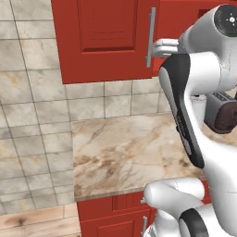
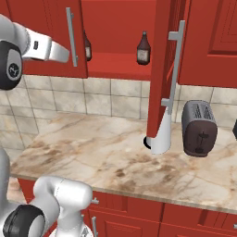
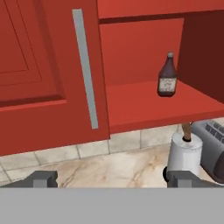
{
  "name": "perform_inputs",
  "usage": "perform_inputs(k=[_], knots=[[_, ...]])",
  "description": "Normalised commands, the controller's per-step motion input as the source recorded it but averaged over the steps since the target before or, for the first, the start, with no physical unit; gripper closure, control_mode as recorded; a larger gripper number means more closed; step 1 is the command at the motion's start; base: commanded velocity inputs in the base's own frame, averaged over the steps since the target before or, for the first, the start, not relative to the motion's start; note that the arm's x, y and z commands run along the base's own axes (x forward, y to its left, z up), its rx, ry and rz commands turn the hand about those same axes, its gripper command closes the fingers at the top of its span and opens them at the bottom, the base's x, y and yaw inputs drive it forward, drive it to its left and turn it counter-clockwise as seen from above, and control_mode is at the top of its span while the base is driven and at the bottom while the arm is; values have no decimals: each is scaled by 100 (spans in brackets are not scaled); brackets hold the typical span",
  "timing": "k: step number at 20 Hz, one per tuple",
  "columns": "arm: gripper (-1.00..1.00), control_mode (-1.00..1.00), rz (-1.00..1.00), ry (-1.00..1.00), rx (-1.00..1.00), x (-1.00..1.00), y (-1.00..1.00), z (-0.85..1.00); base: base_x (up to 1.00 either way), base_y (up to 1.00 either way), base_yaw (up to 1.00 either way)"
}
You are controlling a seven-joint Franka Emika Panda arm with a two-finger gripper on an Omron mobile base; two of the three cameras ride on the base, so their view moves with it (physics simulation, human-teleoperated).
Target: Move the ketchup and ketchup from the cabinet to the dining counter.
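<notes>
— While parked before the red wall cabinet with raised-panel doors (image 2: 115,41), where stand the two bottles?

— Both upright on the red inner shelf (image 3: 148,105). One small dark red-brown ketchup bottle with a pale label (image 2: 143,48) mid-shelf, seen through the gap between the doors; its twin (image 2: 87,46) further left, partly hidden behind the right edge of the left door. Well apart from each other.

— Why placed so?

— Stored up there, most likely, as the starting point: still to be carried off to the dining counter. Right door swung out, edge-on in the right base view, leaving the shelf reachable. Below, on the marbled stone surface (image 1: 125,148), a white paper-towel roll (image 3: 184,153) and a dark toaster (image 2: 199,129), both just in the path of a low approach.

— And the jaws?

— Spread about as wide as they go, released, gripping nothing. Two dark tips at the bottom of the hand view (image 3: 111,179), well short of the shelf. Touching anything? Hard to say from the base views, where the hand sits close by the left door's handle; probably clear of it.

— So, nothing lifted yet?

— Nothing. Both bottles still to fetch; nearest sensible target the mid-shelf one.
</notes>
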Motion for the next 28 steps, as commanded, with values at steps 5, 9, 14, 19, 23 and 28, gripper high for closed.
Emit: perform_inputs(k=[5, 9, 14, 19, 23, 28], knots=[[-100, -100, 1, 0, -1, 43, 7, -4, 0, 0, 0], [-100, -100, 9, 0, 0, 51, 1, -1, 0, 0, 0], [-100, -100, 9, 0, 0, 53, 10, -2, 0, 0, 0], [-100, -100, 2, 0, -8, 55, 12, -13, 0, 0, 0], [-100, -100, 1, 7, -3, 48, 0, -20, 0, 0, 0], [-100, -100, 1, 5, -1, 42, 0, -10, 0, 0, 0]])
